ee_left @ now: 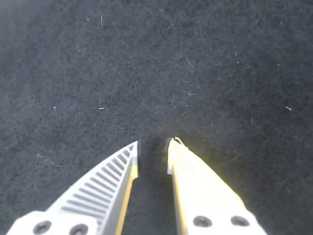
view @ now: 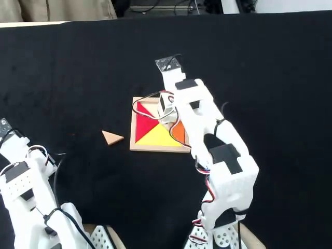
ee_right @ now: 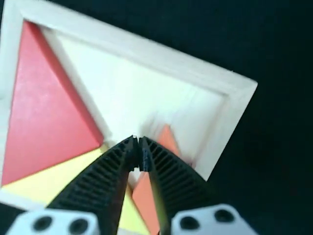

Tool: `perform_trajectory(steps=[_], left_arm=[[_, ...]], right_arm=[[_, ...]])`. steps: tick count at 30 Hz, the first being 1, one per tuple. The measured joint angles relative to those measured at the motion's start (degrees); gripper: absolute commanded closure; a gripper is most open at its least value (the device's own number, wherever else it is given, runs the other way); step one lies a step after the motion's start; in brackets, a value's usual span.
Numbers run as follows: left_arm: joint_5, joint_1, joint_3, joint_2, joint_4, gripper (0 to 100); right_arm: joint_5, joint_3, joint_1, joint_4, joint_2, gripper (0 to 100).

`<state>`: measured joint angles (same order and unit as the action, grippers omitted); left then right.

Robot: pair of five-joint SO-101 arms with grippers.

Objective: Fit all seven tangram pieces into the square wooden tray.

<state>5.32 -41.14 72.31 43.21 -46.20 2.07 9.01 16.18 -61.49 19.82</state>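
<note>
Left arm parked at the near-left of the tabletop (view: pixel 62 78). Its end effector (ee_left: pixel 153 147) hangs over bare black cloth, tips narrowly parted, nothing between them. Next along, one tan triangle (view: pixel 112 137) lies flat on the cloth, just beside the left rim of the square wooden tray (view: pixel 133 127) but apart from it, so not yet placed. Inside the tray: a large red triangle (view: pixel 147 116) against the left side; a large yellow triangle (view: pixel 158 137) along the near edge, meeting the red one on a diagonal; orange (view: pixel 178 134) at the near-right corner. Cannot tell whether the orange is one piece or two, since the arm covers part of it. In the right wrist view a wide stretch of pale tray floor (ee_right: pixel 137 93) is bare, toward the far side and far-right corner. The right end effector (ee_right: pixel 138 142) is low over the middle of the tray, tips pressed together with nothing visibly pinched, just above or at the orange piece; contact not resolvable. Judgement: roughly half done. The two big triangles are seated, the orange region is being settled, the tan triangle and the remaining small pieces are still to go in, and the open area must take them. Writing: no brand, label or print is legible on tray, pieces or arms.
</note>
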Motion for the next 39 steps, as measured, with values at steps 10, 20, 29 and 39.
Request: perform_trajectory(steps=[10, 20, 29, 39], left_arm=[[0.0, 0.0, 0.0, 0.4, 0.0, 89], [-0.8, 6.3, 0.0, 0.4, -0.3, 88], [-4.0, 35.0, -16.6, 0.4, -17.5, 88], [16.4, 48.9, -22.5, 0.4, -16.3, 89]], right_arm=[[0.0, 10.9, -10.6, 2.0, -20.7, 98.7], [0.0, 24.4, -20.8, 15.4, -22.6, 98.7], [0.0, 31.5, -21.1, 25.9, -22.6, 98.7], [0.0, 31.5, -21.1, 26.8, -22.6, 98.7]])
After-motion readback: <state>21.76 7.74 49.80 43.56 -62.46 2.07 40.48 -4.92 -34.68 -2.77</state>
